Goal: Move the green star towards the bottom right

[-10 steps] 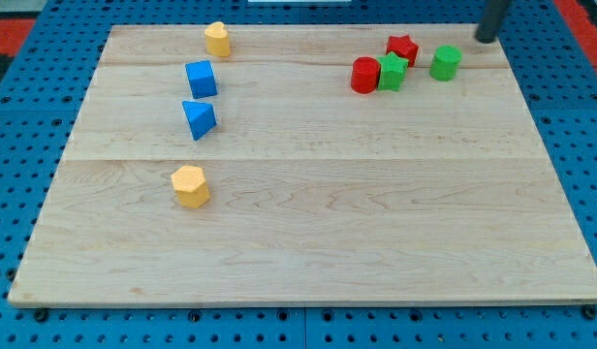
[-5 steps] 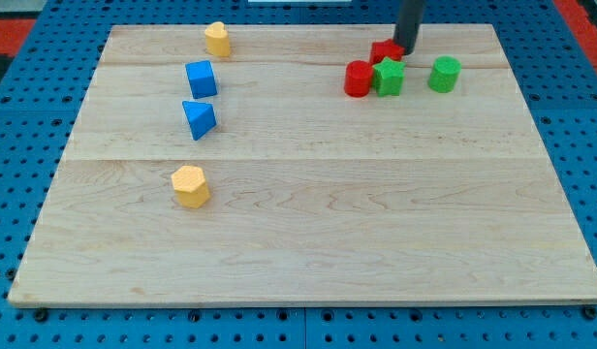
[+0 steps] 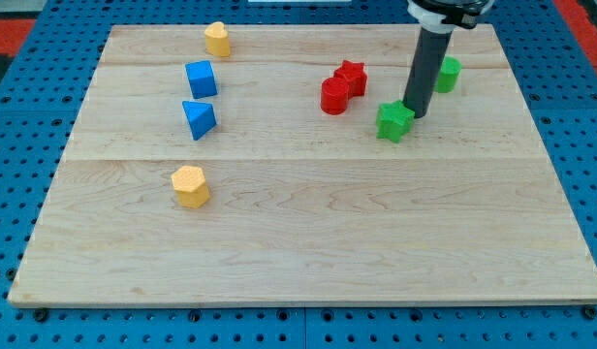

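The green star point(image 3: 394, 122) lies on the wooden board point(image 3: 308, 252), right of centre in the upper part. My tip point(image 3: 415, 114) touches the star's upper right side, with the dark rod rising above it. A green cylinder point(image 3: 448, 74) stands above and right of the rod, partly hidden by it. A red star point(image 3: 351, 77) and a red cylinder point(image 3: 334, 96) sit together to the upper left of the green star.
A yellow block point(image 3: 217, 39) stands near the top edge on the left. A blue cube point(image 3: 201, 79) and a blue triangular block point(image 3: 199, 118) sit below it. A yellow hexagonal block point(image 3: 190, 186) lies at the left, lower down.
My tip came in from the top right and moved down. The green star slid down and right, away from the red blocks. The red star and red cylinder shifted left and down.
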